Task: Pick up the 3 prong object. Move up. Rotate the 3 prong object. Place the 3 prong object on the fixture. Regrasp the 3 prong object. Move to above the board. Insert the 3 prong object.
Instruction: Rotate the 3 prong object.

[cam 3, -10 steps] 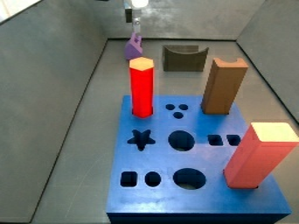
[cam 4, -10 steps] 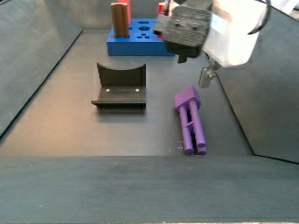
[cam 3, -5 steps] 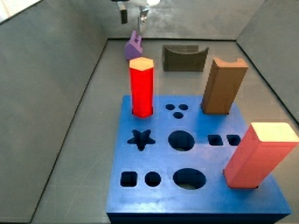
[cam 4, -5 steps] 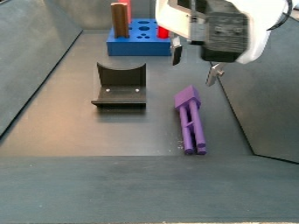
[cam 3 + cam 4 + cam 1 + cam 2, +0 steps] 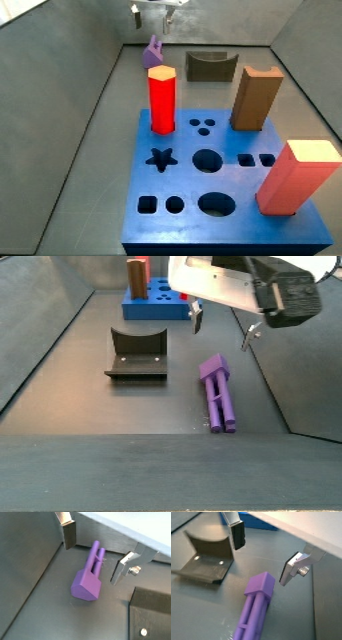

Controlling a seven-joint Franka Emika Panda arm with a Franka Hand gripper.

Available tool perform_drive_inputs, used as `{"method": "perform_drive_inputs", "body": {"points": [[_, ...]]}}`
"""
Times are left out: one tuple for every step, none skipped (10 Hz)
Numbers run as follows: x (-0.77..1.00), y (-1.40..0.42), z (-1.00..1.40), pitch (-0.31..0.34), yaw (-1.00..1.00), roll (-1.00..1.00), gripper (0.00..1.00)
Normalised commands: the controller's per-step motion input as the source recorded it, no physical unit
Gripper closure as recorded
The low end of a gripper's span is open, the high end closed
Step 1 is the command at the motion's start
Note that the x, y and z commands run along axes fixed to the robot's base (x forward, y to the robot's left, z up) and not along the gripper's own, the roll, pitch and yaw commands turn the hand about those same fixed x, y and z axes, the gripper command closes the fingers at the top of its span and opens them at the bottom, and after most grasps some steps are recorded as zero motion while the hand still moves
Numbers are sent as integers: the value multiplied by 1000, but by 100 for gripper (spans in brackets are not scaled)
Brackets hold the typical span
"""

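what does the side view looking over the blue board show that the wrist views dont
Only that side view shows the board's top with its holes and the red peg, brown block and salmon block standing in it. A wrist view shows the open pincer above the purple peg lying flat on the floor, untouched, and its prongs. Both show the purple peg and the fixture.
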Motion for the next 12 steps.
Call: {"method": "perform_drive_inputs", "body": {"points": [[36,3,-45,-4,1000,6,0],[36,3,-45,-5,1000,7,0],[36,3,-45,-6,1000,9,0],[36,3,-45,-7,1000,11,0],[36,3,-45,-9,906,13,0],[36,3,-45,-9,659,13,0],[36,3,-45,-9,385,13,0],[36,3,-45,-9,248,13,0],[0,0,-1000,0,0,0,0],[3,1,-1000,-5,-26,2,0],[14,8,-1000,-24,-29,15,0],[17,12,-1000,-26,-28,24,0]]}}
